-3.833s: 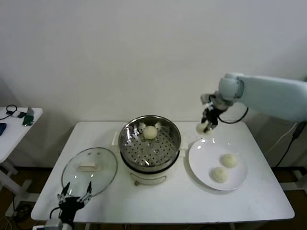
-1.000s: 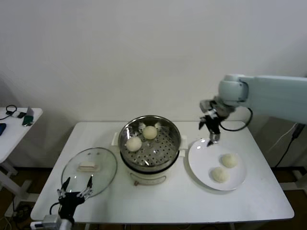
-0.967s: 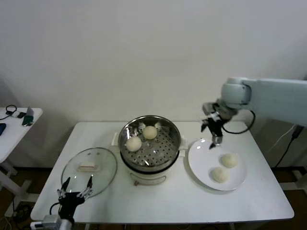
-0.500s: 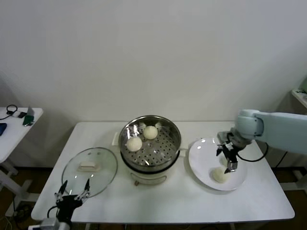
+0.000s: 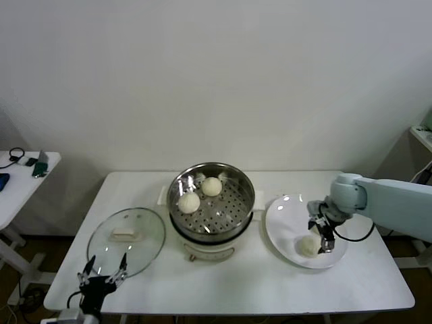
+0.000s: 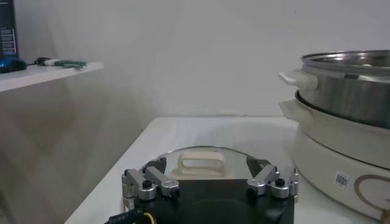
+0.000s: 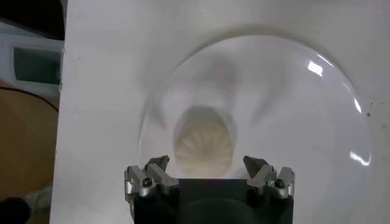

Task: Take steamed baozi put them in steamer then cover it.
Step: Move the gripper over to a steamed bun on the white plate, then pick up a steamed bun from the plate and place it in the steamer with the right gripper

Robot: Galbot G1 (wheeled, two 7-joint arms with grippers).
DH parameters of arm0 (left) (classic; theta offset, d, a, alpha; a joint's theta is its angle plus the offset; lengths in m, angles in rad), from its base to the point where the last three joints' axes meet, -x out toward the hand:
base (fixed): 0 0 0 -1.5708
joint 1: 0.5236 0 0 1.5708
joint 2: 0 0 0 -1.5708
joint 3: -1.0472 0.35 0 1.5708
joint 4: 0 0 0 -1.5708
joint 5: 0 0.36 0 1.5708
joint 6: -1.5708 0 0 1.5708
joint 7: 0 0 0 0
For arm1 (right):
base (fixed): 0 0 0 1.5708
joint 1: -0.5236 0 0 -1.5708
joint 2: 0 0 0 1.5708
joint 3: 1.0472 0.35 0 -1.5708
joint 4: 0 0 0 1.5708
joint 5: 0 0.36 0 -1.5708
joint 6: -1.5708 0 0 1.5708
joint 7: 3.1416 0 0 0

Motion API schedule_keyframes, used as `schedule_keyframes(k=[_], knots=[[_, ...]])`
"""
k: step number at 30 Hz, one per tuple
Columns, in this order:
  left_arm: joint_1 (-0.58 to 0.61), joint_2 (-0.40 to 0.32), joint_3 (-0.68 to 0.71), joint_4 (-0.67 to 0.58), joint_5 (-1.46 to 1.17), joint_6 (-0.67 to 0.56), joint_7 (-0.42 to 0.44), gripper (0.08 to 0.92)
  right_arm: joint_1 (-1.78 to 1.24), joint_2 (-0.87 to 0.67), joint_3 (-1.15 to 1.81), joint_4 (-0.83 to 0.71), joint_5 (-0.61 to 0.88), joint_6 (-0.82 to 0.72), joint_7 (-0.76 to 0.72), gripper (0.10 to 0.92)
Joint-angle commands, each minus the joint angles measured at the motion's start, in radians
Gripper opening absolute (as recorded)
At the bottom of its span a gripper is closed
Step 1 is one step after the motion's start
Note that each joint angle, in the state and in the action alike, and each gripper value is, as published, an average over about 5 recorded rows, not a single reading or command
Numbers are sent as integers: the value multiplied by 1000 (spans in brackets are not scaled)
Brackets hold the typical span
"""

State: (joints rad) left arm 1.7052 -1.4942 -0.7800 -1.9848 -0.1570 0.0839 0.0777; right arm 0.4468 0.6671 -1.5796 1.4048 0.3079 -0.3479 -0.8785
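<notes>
The steel steamer stands mid-table on its cream pot base and holds two baozi. A third baozi lies on the white plate at the right. My right gripper is low over the plate, right beside that bun and covering the plate behind it. In the right wrist view the gripper is open, with a baozi just ahead between the fingers. The glass cover lies flat left of the steamer. My left gripper is open at the table's front edge, facing the cover's handle.
The steamer's side and pot base rise close to the left gripper's right in the left wrist view. A small side table with small items stands far left. The plate fills the right wrist view near the table's right edge.
A second baozi has gone into the steamer. My right gripper, now empty, moved from behind the plate down over it to the buns. The left arm has barely moved.
</notes>
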Motion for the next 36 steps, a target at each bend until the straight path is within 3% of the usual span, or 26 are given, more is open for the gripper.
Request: schedule_keyframes(k=[1,4,11,14,19,27,36], knots=[[0,2,-1,-1,0,0,0,823,-77,3,55,-33,-27,-8,8,822],[0,4,-1,0,0,0,0,823,-83,9,61,-36,-23,-11,9,807],[-5,4,-1,-2,0,4,0,823,-80,18,68,-38,-6,-12,6,655],[-4,3,-1,-2,0,4,-1,823,-67,18,66,-37,9,-7,-3,627],[-1,3,-2,-5,0,4,-1,823,46,24,3,-30,40,33,-41,607],[-5,2,3,-10,3,7,-2,823,490,131,-211,-13,188,168,-144,602],[-10,2,9,-14,15,11,-3,823,786,308,-114,90,254,434,-194,602]])
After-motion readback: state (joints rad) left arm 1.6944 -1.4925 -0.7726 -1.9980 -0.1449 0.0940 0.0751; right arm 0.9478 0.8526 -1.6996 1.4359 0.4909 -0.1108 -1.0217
